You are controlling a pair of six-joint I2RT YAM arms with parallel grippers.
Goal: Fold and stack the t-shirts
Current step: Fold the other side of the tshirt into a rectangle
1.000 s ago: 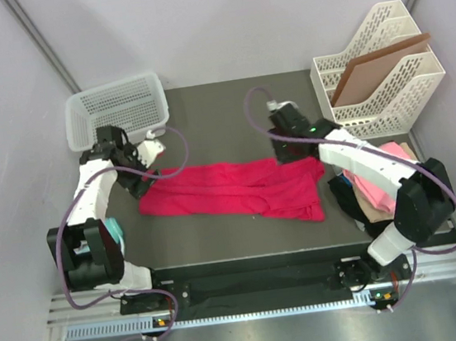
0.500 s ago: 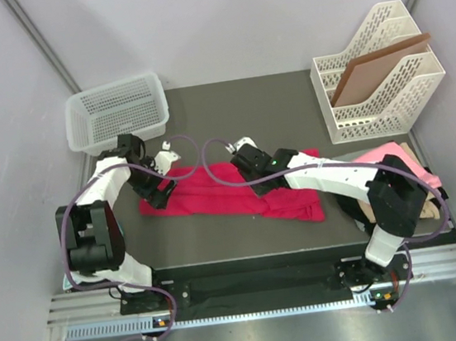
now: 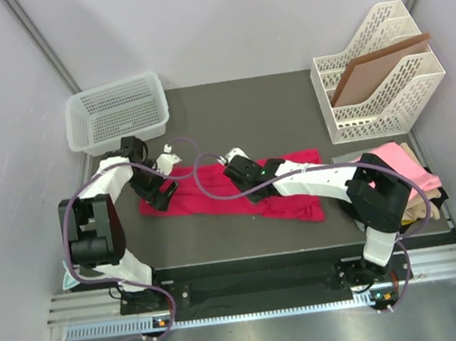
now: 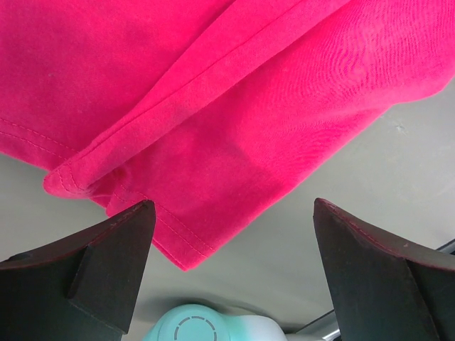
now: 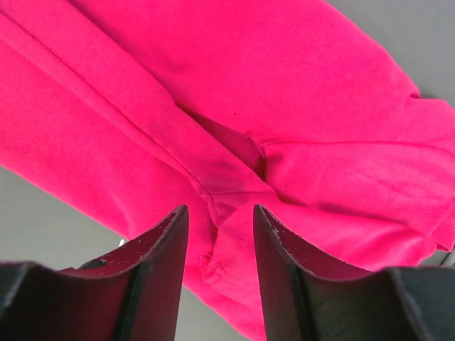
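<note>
Crimson t-shirt (image 3: 215, 197) lies spread flat and long across the middle of the dark tabletop (image 3: 237, 111), running left to right, rumpled, its right end doubled over itself

Left tool (image 3: 163, 193) sits over the shirt's left end, jaws wide open, nothing held. In the left wrist view the left tool (image 4: 234, 273) hovers above a hemmed corner of the shirt (image 4: 249, 106), with one finger (image 4: 106, 263) on each side of that corner, bare tabletop beside it and a teal round object (image 4: 192, 327) at the bottom edge

Right tool (image 3: 236, 169) is down on the shirt's middle, near the front edge of the cloth. In the right wrist view the right tool (image 5: 220, 273) is partly closed with a narrow gap, and a ridge of the shirt (image 5: 284, 106) runs into that gap. Cannot tell whether the cloth is pinched or just under the fingers (image 5: 156, 277)

Other t-shirts are piled at the right edge of the tabletop behind the right arm, light pink t-shirt (image 3: 394, 156) on top, apart from the crimson one

White mesh basket (image 3: 116, 109) at far left, white file organizer (image 3: 378, 69) holding a brown board (image 3: 376, 71) at far right
</note>
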